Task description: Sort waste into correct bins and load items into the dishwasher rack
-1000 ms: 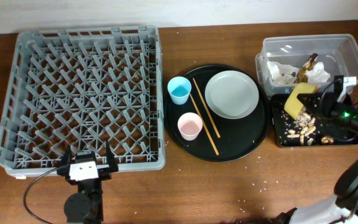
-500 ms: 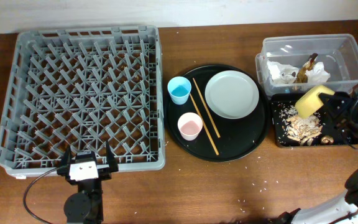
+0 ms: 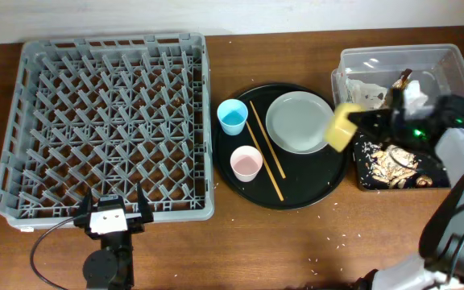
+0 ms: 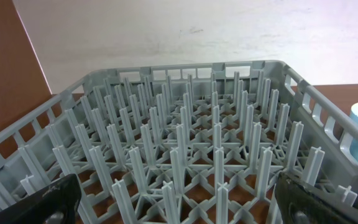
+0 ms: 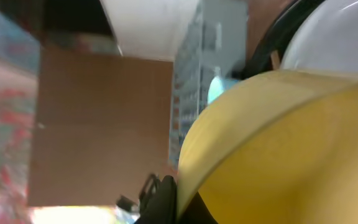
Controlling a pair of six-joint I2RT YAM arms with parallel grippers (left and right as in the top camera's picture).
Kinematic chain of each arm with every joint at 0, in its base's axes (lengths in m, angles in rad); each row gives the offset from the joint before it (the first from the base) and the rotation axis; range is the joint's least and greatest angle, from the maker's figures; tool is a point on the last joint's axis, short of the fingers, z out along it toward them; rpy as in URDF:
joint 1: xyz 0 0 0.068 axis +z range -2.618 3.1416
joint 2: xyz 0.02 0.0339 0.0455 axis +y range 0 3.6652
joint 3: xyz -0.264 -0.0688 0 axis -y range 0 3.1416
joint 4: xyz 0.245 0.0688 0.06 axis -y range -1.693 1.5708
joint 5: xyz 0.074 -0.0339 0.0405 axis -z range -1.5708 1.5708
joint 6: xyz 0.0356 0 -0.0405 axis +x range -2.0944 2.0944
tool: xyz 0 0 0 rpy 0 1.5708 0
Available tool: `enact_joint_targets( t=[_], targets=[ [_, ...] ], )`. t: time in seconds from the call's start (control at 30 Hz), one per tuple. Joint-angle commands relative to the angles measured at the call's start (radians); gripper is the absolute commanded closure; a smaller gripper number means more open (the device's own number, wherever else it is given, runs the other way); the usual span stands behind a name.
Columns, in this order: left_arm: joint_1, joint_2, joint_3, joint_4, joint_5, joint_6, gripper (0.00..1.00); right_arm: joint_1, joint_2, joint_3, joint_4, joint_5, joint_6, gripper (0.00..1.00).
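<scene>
My right gripper [image 3: 359,125] is shut on the rim of the yellow bowl [image 3: 341,126] and holds it tipped on edge over the right edge of the round black tray; the bowl fills the right wrist view [image 5: 278,149]. The grey plate [image 3: 300,122], light-blue cup [image 3: 232,117], white cup with pink inside [image 3: 246,163] and two chopsticks [image 3: 266,151] lie on that tray. The shallow black tray [image 3: 361,173] holds brown scraps and tan rice-like bits [image 3: 397,165]. The clear tub [image 3: 449,60] holds white napkin [image 3: 366,90]. My left gripper [image 4: 179,205] is open at the near edge of the grey dishwasher rack [image 3: 107,121].
The large round black tray [image 3: 236,189] sits between the rack and the bins. Rice crumbs are scattered on the brown table near the front right [image 3: 341,238]. The rack's upright pegs [image 4: 216,155] stand right in front of my left fingers.
My right gripper has carried the yellow bowl left, from over the shallow black tray to the right edge of the round tray. The leftovers now lie in the black tray. The left arm has not moved.
</scene>
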Motion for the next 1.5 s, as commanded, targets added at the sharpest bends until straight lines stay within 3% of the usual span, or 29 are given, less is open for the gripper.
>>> enact_joint_targets(
  t=[0.0, 0.2, 0.3, 0.4, 0.43, 0.53, 0.67, 0.73, 0.8, 0.93, 1.07, 1.37, 1.47],
  targets=[
    [0.006, -0.004, -0.005, -0.001, 0.007, 0.013, 0.01, 0.156, -0.101, -0.003, -0.034, 0.293, -0.013, 0.96],
    [0.006, -0.004, -0.005, -0.001, 0.007, 0.013, 0.01, 0.571, -0.104, -0.003, -0.142, 1.174, 0.059, 0.96],
    [0.006, -0.004, -0.005, -0.001, 0.007, 0.013, 0.01, 0.712, -0.082, -0.004, -0.176, 1.407, 0.146, 0.96],
    [0.006, -0.004, -0.005, -0.001, 0.007, 0.013, 0.01, 0.763, -0.043, -0.004, -0.17, 1.413, 0.152, 0.95],
    [0.006, -0.004, -0.005, -0.001, 0.007, 0.013, 0.01, 0.762, -0.03, -0.004, -0.173, 1.412, 0.152, 0.85],
    [0.006, -0.004, -0.005, -0.001, 0.007, 0.013, 0.01, 0.762, -0.023, -0.002, -0.179, 1.386, 0.152, 0.66],
    [0.006, -0.004, -0.005, -0.001, 0.007, 0.013, 0.01, 0.761, -0.039, 0.17, -0.229, 1.285, 0.152, 0.57],
    [0.006, -0.004, -0.005, -0.001, 0.007, 0.013, 0.01, 0.762, -0.04, 0.261, -0.231, 1.155, 0.152, 0.44],
    [0.006, -0.004, -0.005, -0.001, 0.007, 0.013, 0.01, 0.776, -0.04, 0.266, -0.199, 1.101, 0.153, 0.42],
    [0.006, -0.004, -0.005, -0.001, 0.007, 0.013, 0.01, 0.843, 0.032, 0.248, -0.167, 1.11, 0.179, 0.43],
    [0.006, -0.004, -0.005, -0.001, 0.007, 0.013, 0.01, 0.854, 0.092, 0.245, -0.169, 1.139, 0.205, 0.62],
    [0.006, -0.004, -0.005, -0.001, 0.008, 0.013, 0.01, 0.855, 0.145, 0.243, -0.151, 1.205, 0.242, 0.73],
    [0.006, -0.004, -0.005, -0.001, 0.007, 0.013, 0.01, 0.855, 0.145, 0.243, -0.15, 1.206, 0.242, 0.83]
  ],
)
